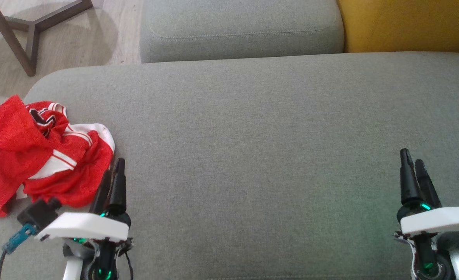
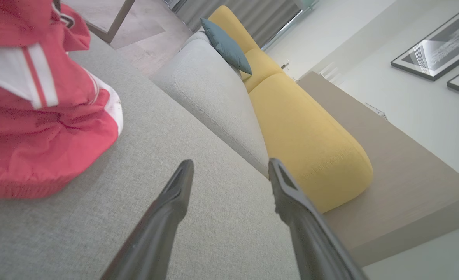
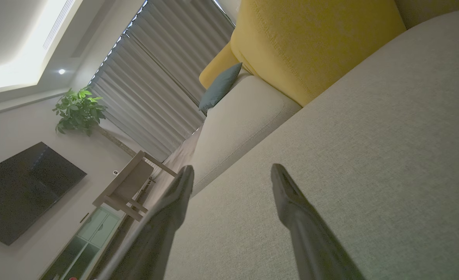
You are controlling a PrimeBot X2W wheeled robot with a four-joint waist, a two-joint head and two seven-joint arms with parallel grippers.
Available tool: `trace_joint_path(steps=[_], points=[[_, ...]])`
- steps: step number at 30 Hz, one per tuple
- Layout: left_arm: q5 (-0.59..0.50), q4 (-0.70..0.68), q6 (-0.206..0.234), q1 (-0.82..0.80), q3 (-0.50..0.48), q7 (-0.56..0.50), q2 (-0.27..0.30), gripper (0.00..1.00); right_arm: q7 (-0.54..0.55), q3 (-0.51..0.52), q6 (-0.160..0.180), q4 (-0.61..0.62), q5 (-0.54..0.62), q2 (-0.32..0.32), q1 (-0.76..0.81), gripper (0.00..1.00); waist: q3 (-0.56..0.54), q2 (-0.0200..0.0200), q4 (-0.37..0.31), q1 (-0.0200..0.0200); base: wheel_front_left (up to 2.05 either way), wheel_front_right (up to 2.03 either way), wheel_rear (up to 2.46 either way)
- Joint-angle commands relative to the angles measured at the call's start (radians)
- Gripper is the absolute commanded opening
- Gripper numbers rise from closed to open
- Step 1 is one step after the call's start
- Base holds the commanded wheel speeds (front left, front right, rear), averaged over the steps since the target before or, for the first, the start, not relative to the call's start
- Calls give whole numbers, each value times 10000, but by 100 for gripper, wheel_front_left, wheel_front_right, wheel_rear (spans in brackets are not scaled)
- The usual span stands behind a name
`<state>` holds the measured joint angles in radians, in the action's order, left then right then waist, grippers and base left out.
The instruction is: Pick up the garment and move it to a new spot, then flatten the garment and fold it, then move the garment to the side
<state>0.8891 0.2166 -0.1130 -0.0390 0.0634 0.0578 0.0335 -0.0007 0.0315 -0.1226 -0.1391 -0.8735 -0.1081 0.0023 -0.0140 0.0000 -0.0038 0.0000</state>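
Red-and-white garment point(image 1: 39, 155) lay crumpled at left edge of grey sofa cushion point(image 1: 253, 136). Left gripper point(image 1: 113, 168) sat just beside heap, fingers apart, nothing between them. Right gripper point(image 1: 411, 157) waited well apart on far side, fingers likewise apart, empty. Likely risks: pinch catching only one loose fold, so bundle trails or slips off edge to floor; low approach snagging cushion fabric.

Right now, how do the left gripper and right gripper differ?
The left gripper sits beside the crumpled red garment, fingertips near its edge; the right gripper hovers far off over the grey sofa seat. The left gripper's wrist view takes in the garment; the right gripper's takes in sofa cushions. Both are open and empty.
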Motion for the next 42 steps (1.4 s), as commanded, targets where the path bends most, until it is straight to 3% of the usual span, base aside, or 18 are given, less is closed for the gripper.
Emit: trace_joint_path(steps=[1, 42], points=[[-375, -431, 29, -633, -61, 161, 171, 100, -97, -162, -40, 459, 383, -226, -270, 100, -2, 0, -5, 0, 0, 0, 0], [-5464, -362, 570, -866, 744, 1331, 338, 100, -506, -679, -65, 1116, 5370, -211, 217, 100, -12, 0, -7, 0, 0, 0, 0]])
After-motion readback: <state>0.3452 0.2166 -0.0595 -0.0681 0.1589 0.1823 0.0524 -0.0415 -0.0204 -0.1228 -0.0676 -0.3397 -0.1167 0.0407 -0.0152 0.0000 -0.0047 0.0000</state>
